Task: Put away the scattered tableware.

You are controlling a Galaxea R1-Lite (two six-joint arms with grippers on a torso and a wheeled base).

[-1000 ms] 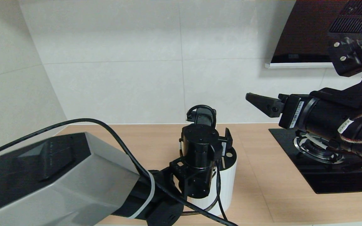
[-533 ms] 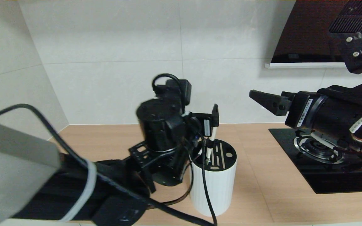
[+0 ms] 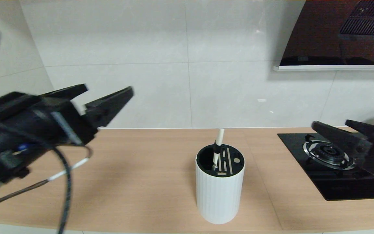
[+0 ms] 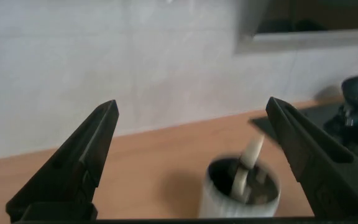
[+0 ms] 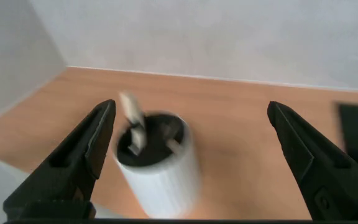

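White-handled utensil (image 3: 218,143) stands slightly tilted in ribbed holder (image 3: 220,195), lower centre of head view. Left gripper (image 3: 107,90) mid-left, right gripper (image 3: 332,124) at right edge: both spread wide, empty. Risk: arm passing close could clip protruding handle and topple holder.

The holder (image 3: 219,195) is ribbed white (black top), the counter (image 3: 141,182) tan wood-grain.
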